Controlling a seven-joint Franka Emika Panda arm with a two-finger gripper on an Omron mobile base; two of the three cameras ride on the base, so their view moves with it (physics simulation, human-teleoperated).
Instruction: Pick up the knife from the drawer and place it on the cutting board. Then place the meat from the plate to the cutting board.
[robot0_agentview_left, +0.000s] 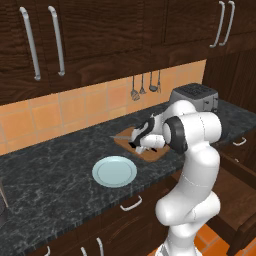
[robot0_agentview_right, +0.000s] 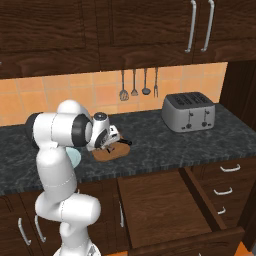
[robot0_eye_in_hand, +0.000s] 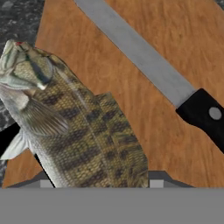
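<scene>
Meat (robot0_eye_in_hand: 83, 127), fish-shaped, hangs at the left of the hand view over the cutting board (robot0_eye_in_hand: 144, 127) with the knife (robot0_eye_in_hand: 153, 74) lying to its right, so the gripper (robot0_agentview_left: 141, 145), apparently clamped on it, should lower it flat beside the blade before releasing.

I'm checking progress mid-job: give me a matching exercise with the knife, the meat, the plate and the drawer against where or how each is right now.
Things:
1. knife
2. meat
3. plate
4. drawer

States:
A. pulled open below the counter
B. bare on the counter, beside the board
C. lying flat on the cutting board, black handle to one side
D. fish-shaped, right at the pincer, over the board

Pairs: 1-C, 2-D, 3-B, 4-A
</scene>
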